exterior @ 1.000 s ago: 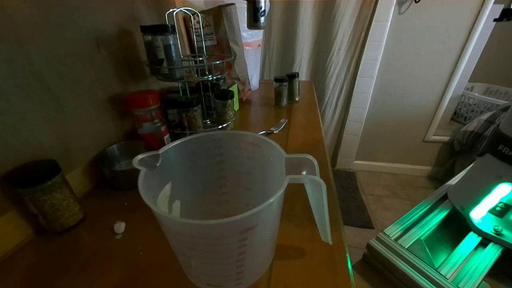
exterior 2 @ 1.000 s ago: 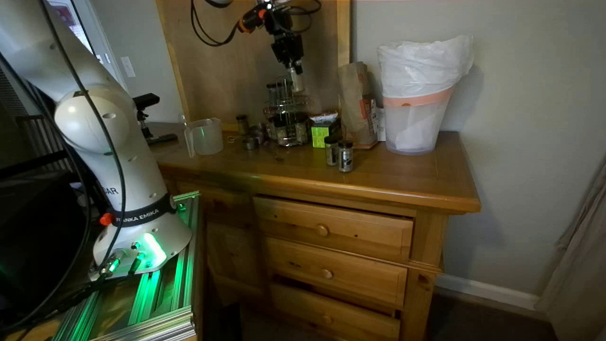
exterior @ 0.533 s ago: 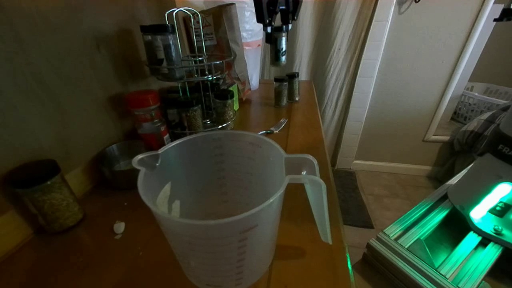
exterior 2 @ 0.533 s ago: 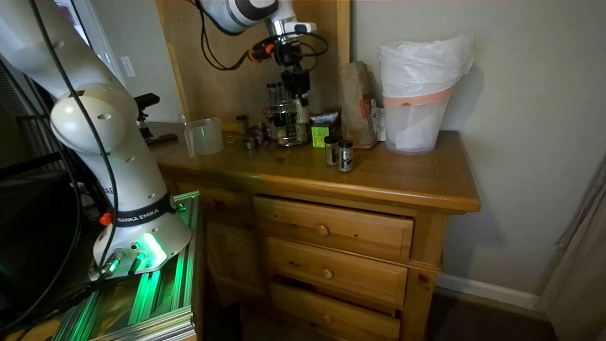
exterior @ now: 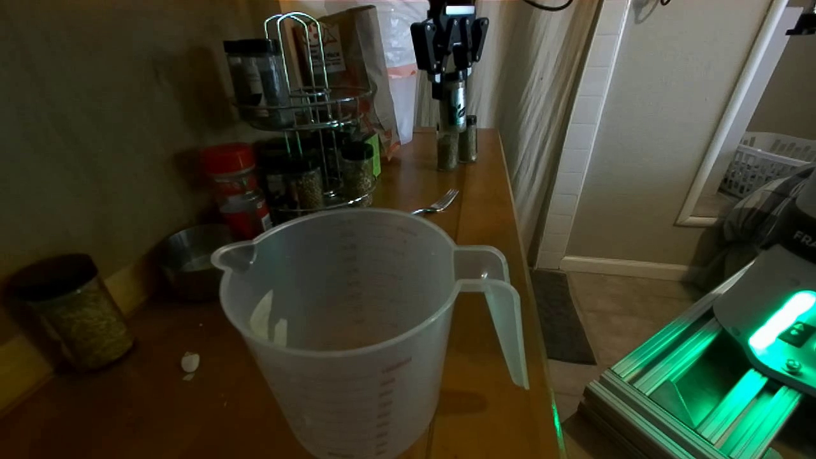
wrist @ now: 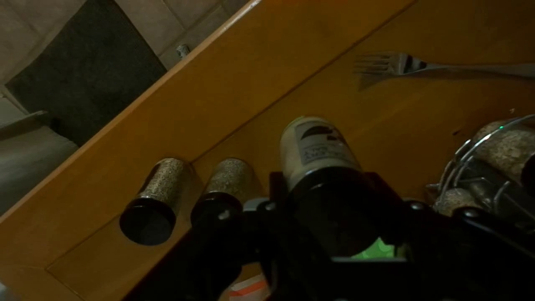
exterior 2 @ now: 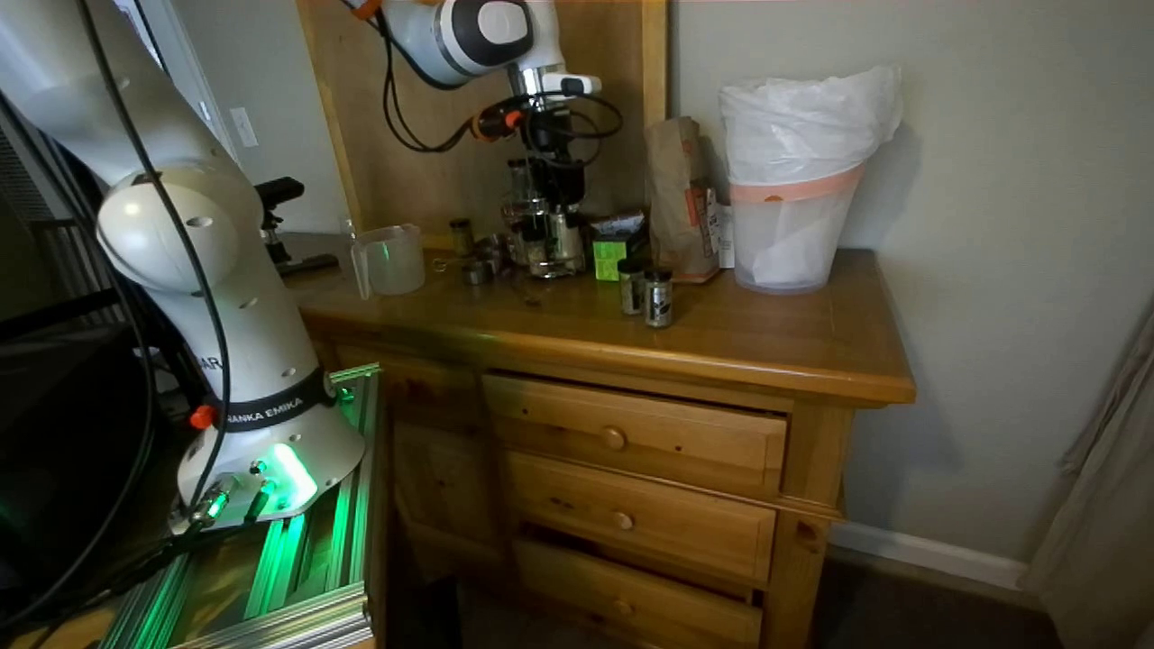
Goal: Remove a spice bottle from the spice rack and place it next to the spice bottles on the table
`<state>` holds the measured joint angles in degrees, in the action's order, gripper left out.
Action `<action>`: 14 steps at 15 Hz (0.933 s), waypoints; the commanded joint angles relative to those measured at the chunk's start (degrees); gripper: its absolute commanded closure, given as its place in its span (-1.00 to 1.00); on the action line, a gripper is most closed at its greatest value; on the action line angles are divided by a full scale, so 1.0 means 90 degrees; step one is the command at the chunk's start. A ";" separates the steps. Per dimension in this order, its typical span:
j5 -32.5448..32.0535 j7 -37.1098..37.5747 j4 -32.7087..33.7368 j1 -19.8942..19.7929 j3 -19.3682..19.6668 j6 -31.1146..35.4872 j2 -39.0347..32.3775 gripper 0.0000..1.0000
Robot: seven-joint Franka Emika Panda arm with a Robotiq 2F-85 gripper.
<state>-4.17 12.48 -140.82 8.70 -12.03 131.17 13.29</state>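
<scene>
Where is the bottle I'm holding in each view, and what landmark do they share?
In an exterior view: held bottle, high, right of centre, overlapping one of the table bottles.
In an exterior view: held bottle, above the middle; table bottles lower right.
Wrist view: held bottle, just right of centre; table bottles at left.
Shared landmark: the two standing table bottles.

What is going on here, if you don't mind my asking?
The robot's gripper holds a spice bottle by its capped end, above the table. Two similar bottles stand there close together, and more sit in the rack. The held bottle has not yet been set down beside the pair.
</scene>
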 commanded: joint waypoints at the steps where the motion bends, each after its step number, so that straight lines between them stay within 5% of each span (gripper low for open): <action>1: -0.0006 -0.0215 0.0256 -0.0016 0.0056 0.0260 -0.0586 0.52; 8: 0.0182 -0.2391 0.0871 0.0123 0.0113 0.0726 -0.1703 0.52; 14: 0.0082 -0.2733 0.1369 0.0025 0.0154 0.0849 -0.2215 0.52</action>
<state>-3.62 -9.59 -131.54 9.19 -11.42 137.69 -3.84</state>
